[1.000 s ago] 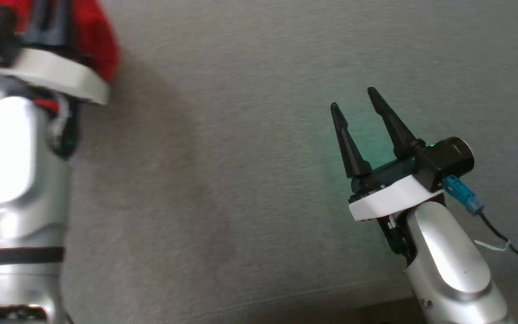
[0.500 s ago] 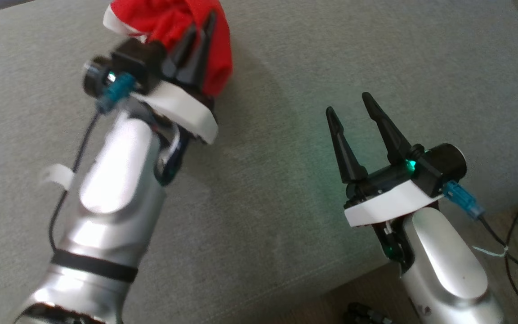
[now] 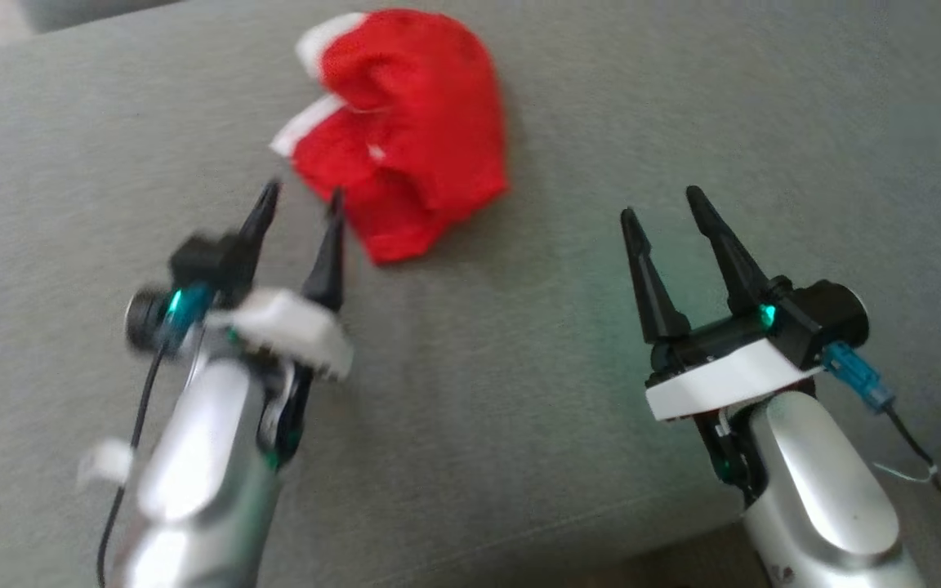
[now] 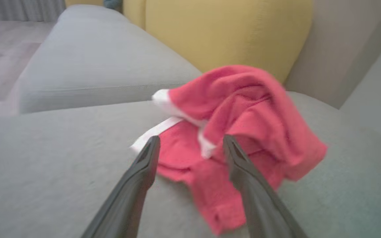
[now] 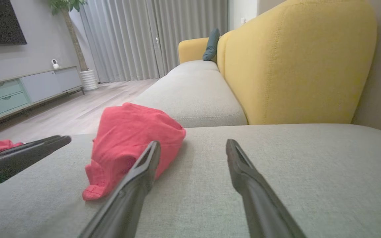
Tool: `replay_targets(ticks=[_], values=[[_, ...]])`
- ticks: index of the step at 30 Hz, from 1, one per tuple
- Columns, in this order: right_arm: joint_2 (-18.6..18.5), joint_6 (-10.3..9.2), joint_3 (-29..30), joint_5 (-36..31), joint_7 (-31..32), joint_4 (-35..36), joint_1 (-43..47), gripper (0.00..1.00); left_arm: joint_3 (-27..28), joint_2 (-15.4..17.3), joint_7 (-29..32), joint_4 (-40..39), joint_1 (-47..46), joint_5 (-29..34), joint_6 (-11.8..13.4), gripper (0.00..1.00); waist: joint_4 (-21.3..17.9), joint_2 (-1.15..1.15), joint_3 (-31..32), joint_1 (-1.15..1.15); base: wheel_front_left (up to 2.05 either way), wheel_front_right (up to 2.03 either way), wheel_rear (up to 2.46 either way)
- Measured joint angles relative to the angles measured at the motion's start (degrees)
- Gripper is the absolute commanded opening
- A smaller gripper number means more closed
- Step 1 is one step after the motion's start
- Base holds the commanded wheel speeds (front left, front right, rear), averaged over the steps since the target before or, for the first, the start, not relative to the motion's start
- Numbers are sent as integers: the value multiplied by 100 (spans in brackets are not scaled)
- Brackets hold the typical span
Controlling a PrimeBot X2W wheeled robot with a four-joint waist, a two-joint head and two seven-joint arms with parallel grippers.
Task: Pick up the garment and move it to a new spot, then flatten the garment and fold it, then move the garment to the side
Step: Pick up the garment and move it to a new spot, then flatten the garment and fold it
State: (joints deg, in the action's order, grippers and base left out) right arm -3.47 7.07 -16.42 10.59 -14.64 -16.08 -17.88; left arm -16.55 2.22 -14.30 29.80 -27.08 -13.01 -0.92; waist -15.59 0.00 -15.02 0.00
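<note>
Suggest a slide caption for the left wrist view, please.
Open left tool facing a crumpled red garment on the grey sofa seat.

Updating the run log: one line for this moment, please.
red garment: crumpled on grey sofa seat | left end effector: open, empty | right end effector: open, empty

left gripper [image 3: 304, 191]: fingers [image 3: 327, 253] opened, drawn back | garment [image 3: 413, 122]: released

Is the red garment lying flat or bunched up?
Bunched up. The red garment sits in a rumpled heap on the grey sofa cushion, layers humped over each other.
</note>
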Motion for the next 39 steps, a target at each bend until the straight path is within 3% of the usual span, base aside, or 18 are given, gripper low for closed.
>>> replay_targets(ticks=[8, 16, 22, 27, 34, 39], values=[[10, 0, 237, -167, 0, -275, 325, 100, 883, 7, 0, -751, 1407, 209, 318, 100, 728, 0, 446, 0, 0, 0, 0], [25, 0, 459, -210, 1, -515, 695, 100, 1189, 24, 0, -1243, 2598, 210, 455, 100, 1237, 0, 1010, 0, 0, 0, 0], [27, 0, 550, -207, 1, -600, 781, 100, 1136, 25, 0, -1319, 2941, 73, 497, 100, 1403, 0, 1145, 0, 0, 0, 0], [27, 0, 342, -229, 1, -727, 772, 100, 754, 24, 0, -1333, 2858, -57, 499, 100, 1653, 0, 1070, 0, 0, 0, 0], [30, 0, 227, -389, 1, -1148, -75, 100, 367, 26, 0, -1271, 2724, -186, 494, 100, 2119, 0, 913, 0, 0, 0, 0], [27, 0, 517, -797, 1, -1661, -726, 100, 232, 30, 0, -1181, 2700, -280, 495, 100, 2472, 0, 775, 0, 0, 0, 0]])
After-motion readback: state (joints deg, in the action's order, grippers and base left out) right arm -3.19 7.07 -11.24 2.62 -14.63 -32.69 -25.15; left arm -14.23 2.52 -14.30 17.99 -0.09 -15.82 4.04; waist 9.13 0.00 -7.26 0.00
